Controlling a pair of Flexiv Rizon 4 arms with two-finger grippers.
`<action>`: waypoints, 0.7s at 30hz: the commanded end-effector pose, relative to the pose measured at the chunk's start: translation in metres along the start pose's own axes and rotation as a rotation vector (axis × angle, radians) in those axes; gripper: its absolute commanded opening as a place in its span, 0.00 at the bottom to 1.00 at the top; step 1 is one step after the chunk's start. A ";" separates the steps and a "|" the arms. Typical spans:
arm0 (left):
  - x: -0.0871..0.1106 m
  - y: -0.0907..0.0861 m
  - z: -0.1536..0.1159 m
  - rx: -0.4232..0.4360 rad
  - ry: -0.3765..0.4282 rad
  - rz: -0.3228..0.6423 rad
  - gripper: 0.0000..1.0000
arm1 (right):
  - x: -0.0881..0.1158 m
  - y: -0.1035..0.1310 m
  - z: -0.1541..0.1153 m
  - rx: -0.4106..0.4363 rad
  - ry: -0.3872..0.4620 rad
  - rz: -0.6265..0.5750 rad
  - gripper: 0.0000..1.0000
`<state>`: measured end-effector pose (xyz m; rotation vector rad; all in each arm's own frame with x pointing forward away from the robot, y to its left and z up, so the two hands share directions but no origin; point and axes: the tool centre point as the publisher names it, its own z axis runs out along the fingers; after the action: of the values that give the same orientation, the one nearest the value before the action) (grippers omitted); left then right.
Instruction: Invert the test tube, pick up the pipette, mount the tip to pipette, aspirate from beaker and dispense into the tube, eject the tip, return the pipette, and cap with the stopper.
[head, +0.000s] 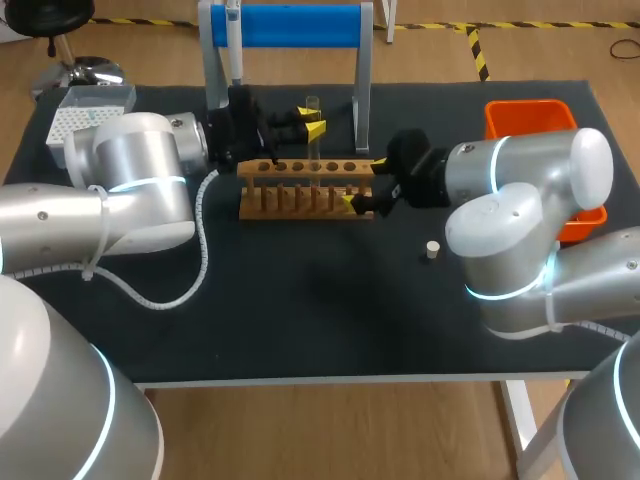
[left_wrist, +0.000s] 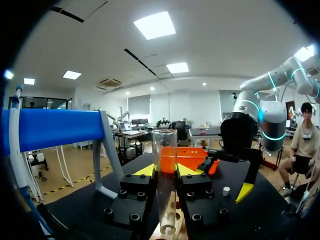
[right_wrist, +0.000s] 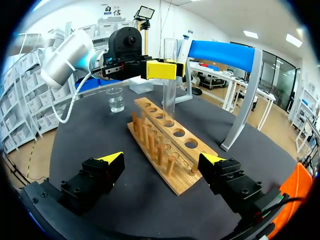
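A clear test tube (head: 313, 120) stands upright with its open end up and its round bottom in a hole of the wooden rack (head: 290, 190). My left gripper (head: 312, 128) is shut on the tube (left_wrist: 165, 185) about halfway up, one yellow-tipped finger on each side. My right gripper (head: 362, 183) is open at the rack's right end, and its fingers (right_wrist: 107, 162) straddle the rack (right_wrist: 170, 145) without touching it. The pipette (head: 233, 40) hangs on the blue stand (head: 290, 25). A beaker (right_wrist: 115, 99) with clear liquid sits beyond the rack. The small stopper (head: 432, 249) lies on the mat to the right.
An orange bin (head: 535, 130) stands at the back right, behind my right arm. A white tip box (head: 85, 110) sits at the back left corner. The stand's legs (head: 363, 90) rise just behind the rack.
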<state>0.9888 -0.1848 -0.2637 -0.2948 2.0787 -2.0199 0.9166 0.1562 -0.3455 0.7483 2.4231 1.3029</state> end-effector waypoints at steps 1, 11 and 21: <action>-0.002 0.004 0.002 0.004 0.001 0.001 0.00 | 0.000 0.000 -0.001 0.002 0.002 0.000 1.00; -0.003 0.013 0.002 -0.002 -0.005 -0.013 0.00 | 0.000 0.000 -0.001 0.002 0.002 0.000 1.00; -0.002 0.025 0.006 -0.026 -0.001 -0.015 0.00 | 0.000 0.000 -0.001 0.002 0.002 0.000 1.00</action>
<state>0.9899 -0.1860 -0.2850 -0.3193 2.1107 -2.0003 0.9167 0.1562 -0.3455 0.7484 2.4231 1.3029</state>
